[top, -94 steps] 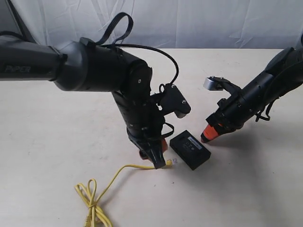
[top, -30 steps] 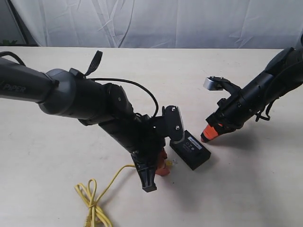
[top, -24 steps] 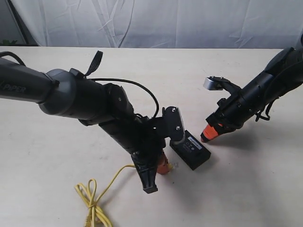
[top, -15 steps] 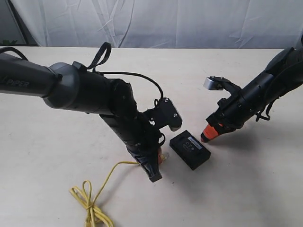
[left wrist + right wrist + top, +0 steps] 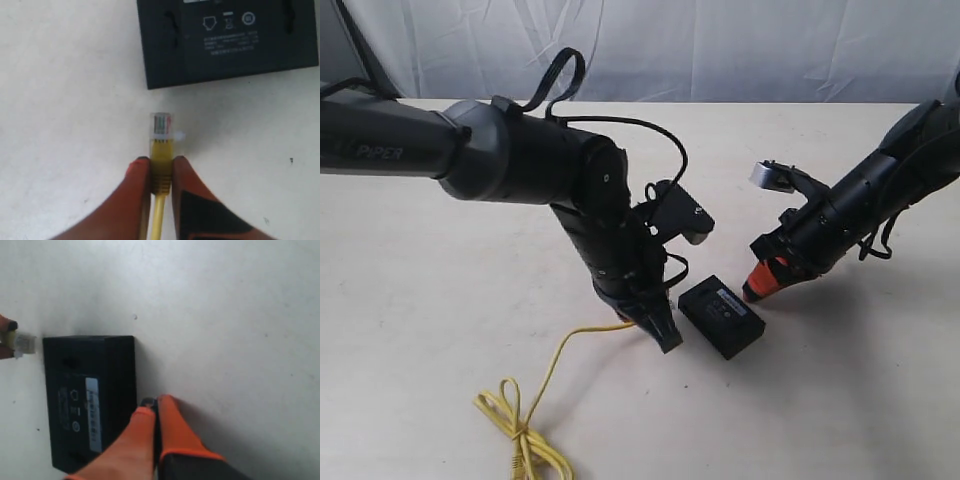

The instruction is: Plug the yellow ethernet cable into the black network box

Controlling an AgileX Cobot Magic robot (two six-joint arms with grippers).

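Observation:
The black network box (image 5: 722, 316) lies flat on the table with its white label up. My left gripper (image 5: 663, 338) sits just left of it, shut on the yellow ethernet cable (image 5: 552, 372). In the left wrist view the fingers (image 5: 139, 181) pinch the yellow boot (image 5: 161, 167). The clear plug (image 5: 162, 125) sticks out ahead, pointing at the box (image 5: 230, 45) with a small gap between them. My right gripper (image 5: 760, 286) is shut on nothing, its orange tips low at the box's far right side. Its wrist view shows the right gripper (image 5: 151, 404) close beside the box (image 5: 90, 395).
The rest of the cable trails back across the pale table (image 5: 840, 400) to a tied coil (image 5: 520, 435) near the front edge. A white curtain (image 5: 720, 50) hangs behind the table. The bulky left arm (image 5: 530, 165) reaches over the table's middle left.
The left arm has lowered its gripper a little, bringing the plug closer to the box. The coil was dragged a little. The right arm and the box have not moved.

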